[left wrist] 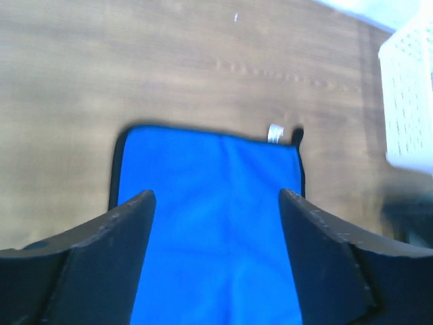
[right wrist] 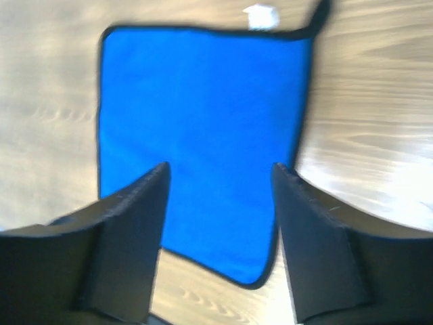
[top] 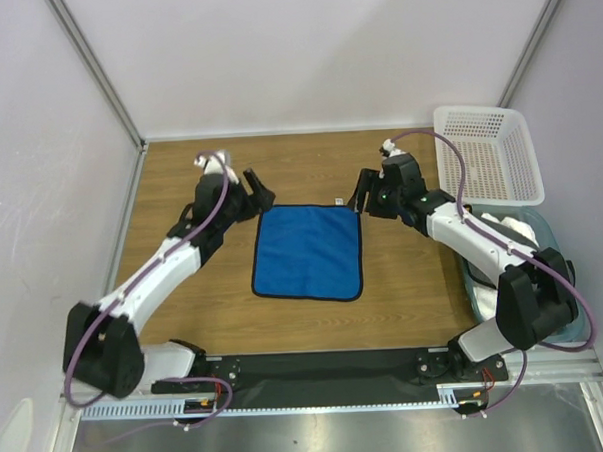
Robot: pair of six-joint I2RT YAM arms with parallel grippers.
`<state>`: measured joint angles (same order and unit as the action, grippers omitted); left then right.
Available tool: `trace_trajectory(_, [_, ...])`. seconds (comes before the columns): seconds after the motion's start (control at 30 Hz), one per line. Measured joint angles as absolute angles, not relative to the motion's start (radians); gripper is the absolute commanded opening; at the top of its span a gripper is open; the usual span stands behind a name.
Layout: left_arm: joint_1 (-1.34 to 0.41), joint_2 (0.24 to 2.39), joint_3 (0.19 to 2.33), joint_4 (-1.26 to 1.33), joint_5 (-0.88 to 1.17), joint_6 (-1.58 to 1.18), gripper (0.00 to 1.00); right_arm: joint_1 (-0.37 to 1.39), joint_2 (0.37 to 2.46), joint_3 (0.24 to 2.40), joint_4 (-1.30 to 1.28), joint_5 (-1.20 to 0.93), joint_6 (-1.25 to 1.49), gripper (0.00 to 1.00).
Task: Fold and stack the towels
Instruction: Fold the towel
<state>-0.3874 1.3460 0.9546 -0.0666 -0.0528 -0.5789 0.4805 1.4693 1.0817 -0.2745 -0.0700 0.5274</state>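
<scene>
A blue towel [top: 308, 251] with a dark edge lies spread flat on the wooden table, with a small white tag [top: 338, 200] at its far right corner. My left gripper [top: 259, 195] is open and empty just beyond the towel's far left corner. My right gripper [top: 359, 197] is open and empty at the far right corner. The left wrist view shows the towel [left wrist: 210, 176] below my open left gripper [left wrist: 216, 193]. The right wrist view shows the towel [right wrist: 203, 88] below my open right gripper [right wrist: 220, 166]. Grey and white cloths show in the tub at the right edge, but no yellow towel shows.
A white perforated basket [top: 477, 110] stands at the far right of the table, and it also shows in the left wrist view [left wrist: 409, 101]. A pale blue tub [top: 554, 233] sits at the right edge under my right arm; its contents are mostly hidden. Grey walls enclose the table.
</scene>
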Motion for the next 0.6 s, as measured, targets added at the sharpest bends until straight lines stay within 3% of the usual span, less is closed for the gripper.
trace_trajectory(0.33, [-0.431,1.02,0.583,-0.229,-0.057,-0.693,0.81,0.412,1.529,1.069,-0.268,-0.023,0.517,0.72])
trace_trajectory(0.6, [-0.455,0.855,0.425,-0.311,-0.076,-0.837,0.71,0.508,1.388,0.813,-0.292,-0.06,0.642,0.68])
